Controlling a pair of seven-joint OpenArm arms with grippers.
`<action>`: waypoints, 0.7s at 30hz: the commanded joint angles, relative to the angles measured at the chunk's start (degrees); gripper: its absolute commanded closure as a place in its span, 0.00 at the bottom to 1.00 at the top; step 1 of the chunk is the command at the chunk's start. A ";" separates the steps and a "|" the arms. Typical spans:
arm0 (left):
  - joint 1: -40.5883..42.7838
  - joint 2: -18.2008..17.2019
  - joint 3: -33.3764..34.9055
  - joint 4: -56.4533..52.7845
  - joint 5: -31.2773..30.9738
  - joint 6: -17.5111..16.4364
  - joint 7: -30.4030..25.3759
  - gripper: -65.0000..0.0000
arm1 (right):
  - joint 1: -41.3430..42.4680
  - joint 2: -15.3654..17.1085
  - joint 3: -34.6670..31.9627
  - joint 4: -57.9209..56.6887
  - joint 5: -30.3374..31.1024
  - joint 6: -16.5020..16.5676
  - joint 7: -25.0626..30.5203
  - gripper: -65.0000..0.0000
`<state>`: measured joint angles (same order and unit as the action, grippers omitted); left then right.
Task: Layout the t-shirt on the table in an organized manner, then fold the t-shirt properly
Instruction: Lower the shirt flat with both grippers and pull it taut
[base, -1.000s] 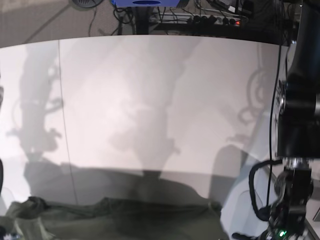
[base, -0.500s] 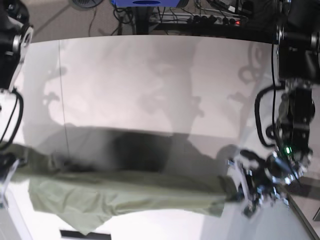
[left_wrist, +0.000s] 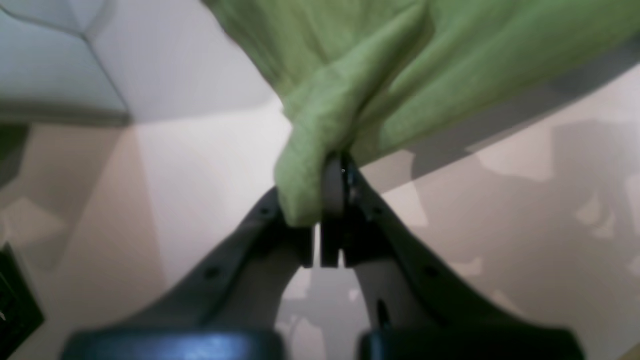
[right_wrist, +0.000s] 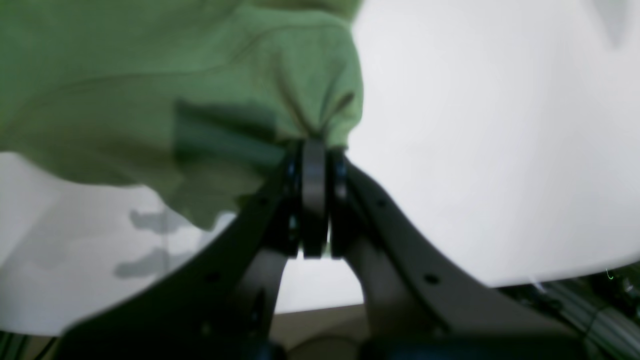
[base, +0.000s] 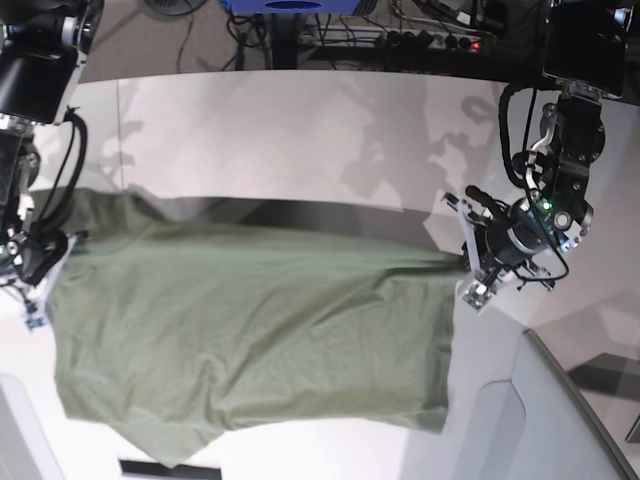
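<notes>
The olive-green t-shirt (base: 250, 330) hangs stretched between my two grippers over the white table (base: 300, 130), its lower part trailing toward the near edge. On the right of the base view, my left gripper (base: 463, 262) is shut on one top corner of the shirt. The left wrist view shows that gripper (left_wrist: 334, 175) pinching a bunched fold of t-shirt (left_wrist: 400, 60). On the left of the base view, my right gripper (base: 55, 245) is shut on the other corner. In the right wrist view, the right gripper (right_wrist: 313, 150) clamps the t-shirt (right_wrist: 150, 75).
A grey angled panel (base: 560, 420) stands at the near right corner. Cables and a power strip (base: 440, 40) lie beyond the table's far edge, beside a blue object (base: 290, 5). A thin seam (base: 120, 130) runs down the table's left part.
Both arms have moved toward the far side of the table, lowering the shirt and laying its lower part on the table toward the near edge. It now hangs wide and spread between them.
</notes>
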<state>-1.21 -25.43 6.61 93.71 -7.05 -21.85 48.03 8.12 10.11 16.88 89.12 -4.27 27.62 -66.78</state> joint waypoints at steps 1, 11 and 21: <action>-0.41 -0.72 -0.33 0.57 0.24 0.62 -0.87 1.00 | 0.45 0.66 0.39 0.33 -0.69 -0.14 0.63 1.00; 2.05 -0.72 -0.24 -1.80 0.32 0.79 -0.87 1.00 | 0.28 0.13 0.39 -7.14 -0.69 -0.14 1.60 1.00; 3.28 -0.28 2.31 -1.54 9.91 0.79 -0.78 1.00 | 0.63 0.40 0.57 -7.14 -0.69 -0.32 1.86 0.33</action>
<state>2.72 -25.12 9.15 91.09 3.11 -21.26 47.66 7.44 9.61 17.06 80.68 -4.75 27.44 -65.41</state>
